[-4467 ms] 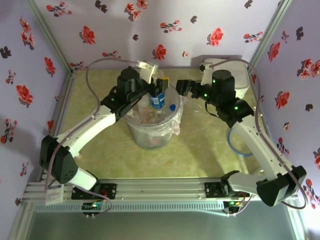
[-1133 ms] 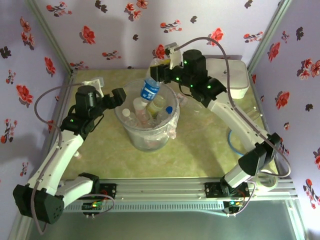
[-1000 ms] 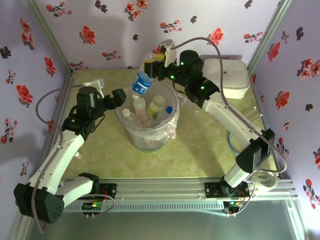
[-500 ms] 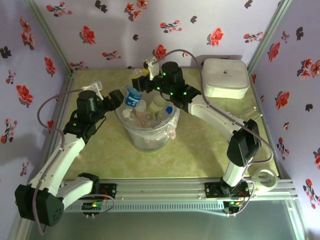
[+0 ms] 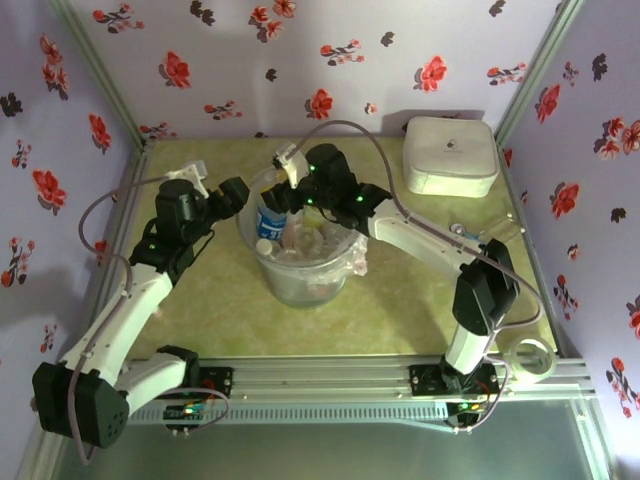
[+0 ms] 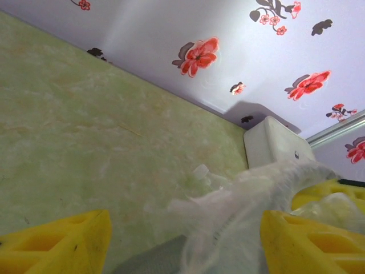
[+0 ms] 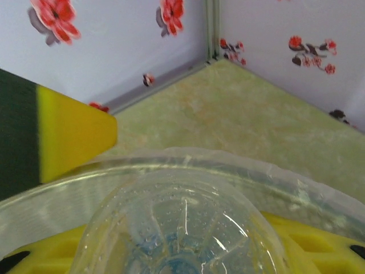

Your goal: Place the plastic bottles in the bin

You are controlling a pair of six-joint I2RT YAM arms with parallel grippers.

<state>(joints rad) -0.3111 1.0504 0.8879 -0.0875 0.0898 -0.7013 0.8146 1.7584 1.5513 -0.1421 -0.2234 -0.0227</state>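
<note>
The right gripper clamps a small clear blue-labelled plastic bottle, base toward its wrist, just inside the left rim of the large round translucent grey bin, so a release should drop it among the bottles there. The left gripper, fingers spread wide and empty, hovers just outside that rim

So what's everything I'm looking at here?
Bin: one, clear grey, plastic-lined, mid-table.
Bottles in the bin: several, clear, pale or blue caps; count unclear.
Held bottle: one, blue label, at the bin's left rim.
White box: one, far right corner.
Ring: one, whitish, near right edge.
Table: one, green.
Walls: lilac, red flowers; left, back, right.
Left tool: one, open, beside the bin's left rim.
Right tool: one, shut on the held bottle.
</note>
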